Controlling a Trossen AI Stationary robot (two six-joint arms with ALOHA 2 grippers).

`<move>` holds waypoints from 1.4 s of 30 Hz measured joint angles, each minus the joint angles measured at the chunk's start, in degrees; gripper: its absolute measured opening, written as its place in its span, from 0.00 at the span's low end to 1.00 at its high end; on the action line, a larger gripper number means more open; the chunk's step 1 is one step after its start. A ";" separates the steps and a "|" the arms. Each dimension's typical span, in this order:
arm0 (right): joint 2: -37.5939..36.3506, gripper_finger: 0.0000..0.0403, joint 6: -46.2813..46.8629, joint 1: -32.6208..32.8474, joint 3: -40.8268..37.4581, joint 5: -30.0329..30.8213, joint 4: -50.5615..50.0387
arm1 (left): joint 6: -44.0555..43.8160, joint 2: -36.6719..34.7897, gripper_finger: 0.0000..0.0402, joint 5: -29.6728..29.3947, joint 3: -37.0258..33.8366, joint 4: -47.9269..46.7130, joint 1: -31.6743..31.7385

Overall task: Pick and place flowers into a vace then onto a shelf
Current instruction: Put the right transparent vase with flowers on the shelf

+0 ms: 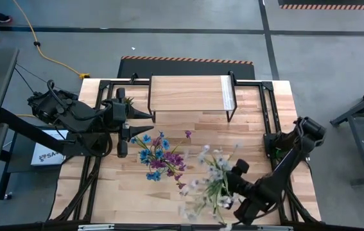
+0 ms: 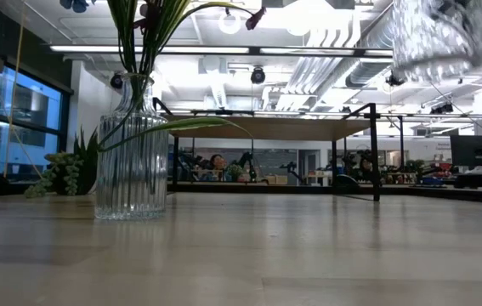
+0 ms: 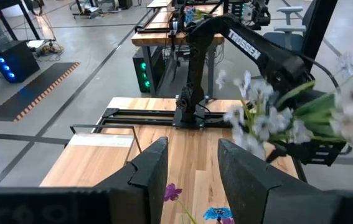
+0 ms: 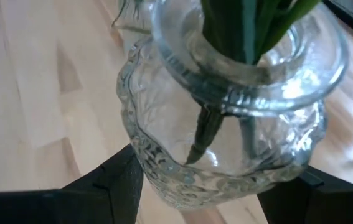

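A ribbed clear vase (image 2: 132,157) stands by its base on the table and holds the purple and blue flowers (image 1: 159,157) upright. My left gripper (image 1: 133,126) is open just left of that bouquet, touching nothing; its fingers (image 3: 148,177) point toward the right arm. My right gripper (image 4: 207,186) is shut on a second, patterned glass vase (image 4: 226,124) that holds the white-pale pink flowers (image 1: 214,173). This vase (image 2: 440,34) hangs high above the table near its near right part. The shelf (image 1: 191,94) stands at the far edge. My right gripper pinches the patterned vase's bulged body (image 4: 142,155) below the neck, one finger (image 4: 111,180) on each side. The vase is lifted clear of the table, and green stems (image 4: 207,134) stand inside it, with the blossoms spreading out over the gripper.
A small green potted plant (image 2: 66,170) sits near the table's far left corner, beside the shelf's black legs (image 1: 151,109). Bare wood (image 1: 252,138) lies between the shelf and the right arm. Black frame rails (image 1: 268,102) run along the table's sides.
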 joint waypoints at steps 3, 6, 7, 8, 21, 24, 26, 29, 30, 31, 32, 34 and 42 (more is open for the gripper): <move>-2.67 0.60 -0.29 -0.67 0.00 0.58 -2.12 | 0.00 -0.02 0.43 0.02 -0.01 0.00 -0.01; -4.90 0.60 -0.20 -1.61 0.00 -0.01 -4.95 | 0.00 -0.02 0.43 0.07 -0.02 0.00 0.00; -5.63 0.60 -0.18 -1.95 0.00 -0.20 -5.74 | 0.02 -0.02 0.43 0.07 0.00 0.00 0.00; -6.42 0.60 -0.18 -2.32 0.00 -0.29 -6.57 | 0.02 0.00 0.43 0.11 -0.02 0.00 0.00; -15.66 0.60 -3.52 -6.82 0.02 -2.24 -10.21 | 0.01 -0.02 0.43 0.14 -0.01 -0.01 0.00; -17.06 0.60 -4.93 -7.47 0.02 -2.46 -10.36 | 0.01 -0.02 0.43 0.15 -0.01 -0.01 -0.01; -17.63 0.60 -5.85 -8.05 0.02 -2.74 -10.76 | 0.01 -0.02 0.43 0.15 -0.01 -0.01 -0.01; -18.25 0.60 -7.30 -9.30 0.02 -3.39 -11.94 | 0.00 -0.02 0.43 0.15 0.00 -0.02 0.00; -18.46 0.60 -7.84 -9.74 0.02 -3.84 -12.27 | 0.00 -0.02 0.43 0.15 -0.02 -0.02 -0.02; -18.68 0.60 -8.34 -10.22 0.02 -4.17 -12.48 | 0.01 -0.02 0.43 0.15 -0.02 -0.02 -0.02; -18.82 0.60 -9.10 -10.66 0.02 -4.35 -12.55 | 0.01 -0.02 0.43 0.14 -0.02 -0.02 -0.01; -19.25 0.60 -10.40 -11.50 0.02 -4.38 -12.56 | 0.00 -0.02 0.43 0.15 -0.01 -0.02 -0.02; -22.55 0.60 -16.15 -15.51 0.02 -3.31 -11.89 | 0.02 -0.02 0.43 0.15 -0.02 -0.02 -0.02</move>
